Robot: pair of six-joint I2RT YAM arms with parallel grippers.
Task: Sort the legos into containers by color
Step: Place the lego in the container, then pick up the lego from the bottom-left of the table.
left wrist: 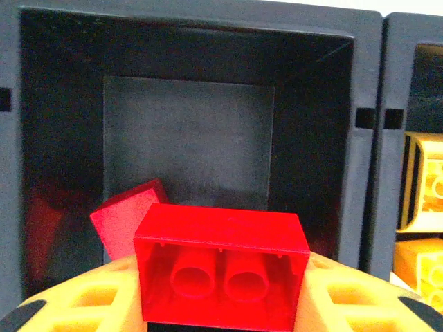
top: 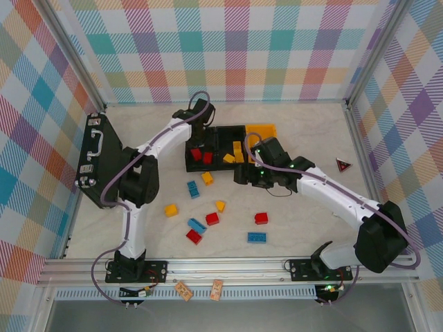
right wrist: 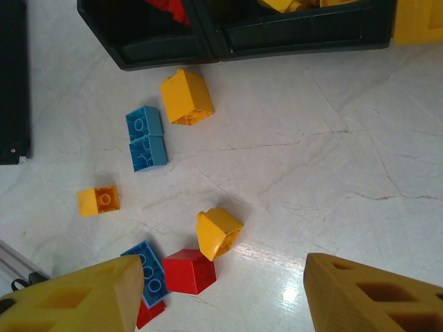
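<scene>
Brick [left wrist: 221, 235], red, clenched in left gripper [left wrist: 221, 299] over black bin [left wrist: 187, 138]; right gripper [right wrist: 221, 294] released, empty, above loose legos [right wrist: 185, 97].

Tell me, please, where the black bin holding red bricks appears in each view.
Top external: the black bin is the left end of the bin row, near mid-picture.
Left wrist: the black bin is close up, its floor behind the held red brick.
Right wrist: the black bin is at the top left.
Shared landmark: the middle bin with yellow bricks, adjoining on its right.
</scene>
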